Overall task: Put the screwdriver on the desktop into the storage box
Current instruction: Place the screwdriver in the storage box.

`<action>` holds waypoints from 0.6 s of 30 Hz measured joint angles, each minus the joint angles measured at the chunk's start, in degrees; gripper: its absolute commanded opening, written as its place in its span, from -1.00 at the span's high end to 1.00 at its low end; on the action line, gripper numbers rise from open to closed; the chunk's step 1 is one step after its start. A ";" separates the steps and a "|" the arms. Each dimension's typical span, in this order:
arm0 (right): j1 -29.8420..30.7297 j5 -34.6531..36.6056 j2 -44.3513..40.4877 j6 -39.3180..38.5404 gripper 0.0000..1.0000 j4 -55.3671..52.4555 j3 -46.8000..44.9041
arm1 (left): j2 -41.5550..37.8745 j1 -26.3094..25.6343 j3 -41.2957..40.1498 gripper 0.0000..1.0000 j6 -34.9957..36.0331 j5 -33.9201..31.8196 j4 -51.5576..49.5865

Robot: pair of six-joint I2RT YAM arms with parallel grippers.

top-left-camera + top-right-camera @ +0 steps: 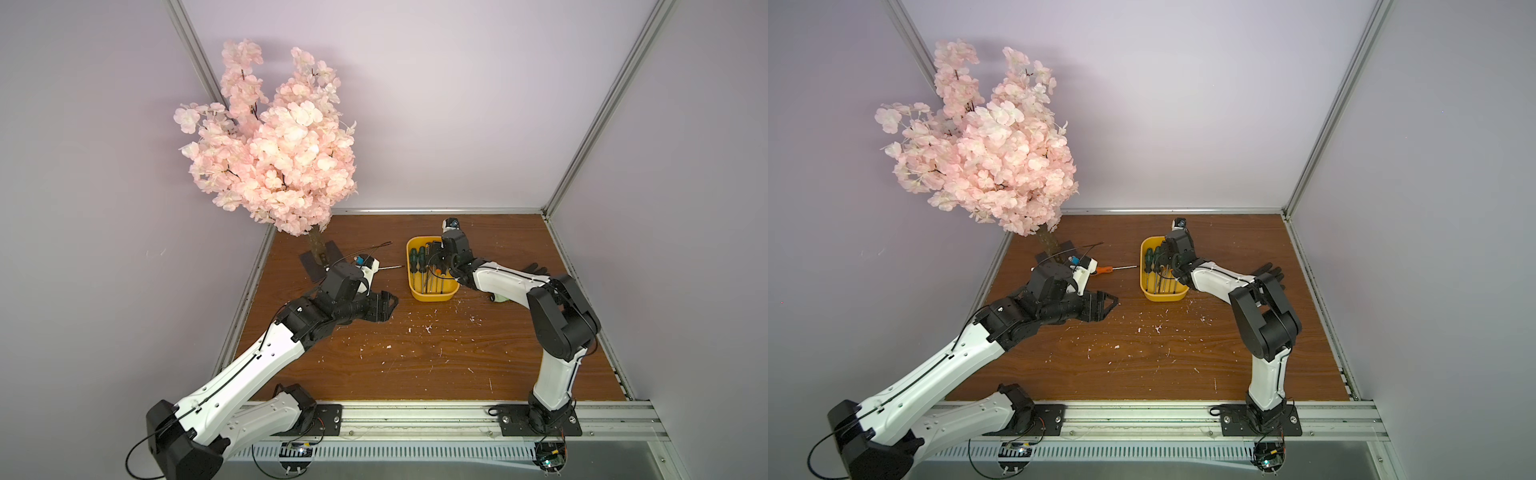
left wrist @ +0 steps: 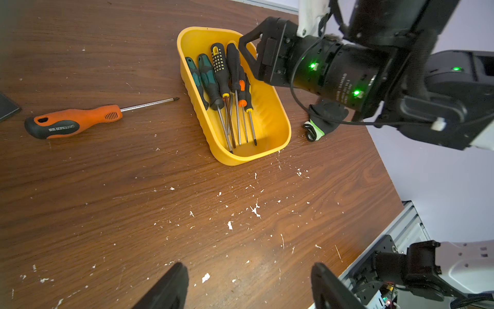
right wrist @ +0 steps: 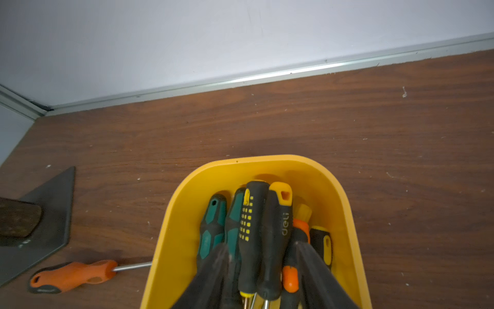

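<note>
Orange-handled screwdriver [image 2: 72, 121], nine o'clock of the yellow box [image 2: 240, 160], suits my empty, released left claw [image 2: 247, 269]; my right claw [image 3: 260, 244] straddles stowed tools [image 2: 222, 77], unclenched.

We see the brown wood-grain desktop [image 1: 415, 365] flecked with white scratches. On it sits the yellow storage box [image 1: 432, 296], and an orange-handled screwdriver [image 2: 77, 121] lies flat at the box's nine o'clock, its tip just short of the box. The dark tree base [image 1: 316, 266] rests farther out toward nine o'clock, and a black glove [image 2: 324, 117] lies at the box's three o'clock.

In the box [image 2: 240, 159] lie screwdrivers [image 2: 222, 77]. Left of it a loose screwdriver [image 2: 80, 121] lies on the desktop [image 2: 160, 214], the tree base [image 3: 53, 214] farther left; a glove [image 2: 324, 112] lies right.
</note>
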 measured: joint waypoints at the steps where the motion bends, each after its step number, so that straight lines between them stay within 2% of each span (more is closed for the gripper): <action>1: 0.00 -0.50 -1.25 -0.26 0.05 0.28 -0.70 | 0.24 0.00 -0.02 -0.53 0.07 -0.09 0.15; 18: 0.00 -6.64 -23.39 -6.60 0.04 0.98 -19.41 | 8.15 0.00 -1.29 -0.60 1.49 -2.99 5.90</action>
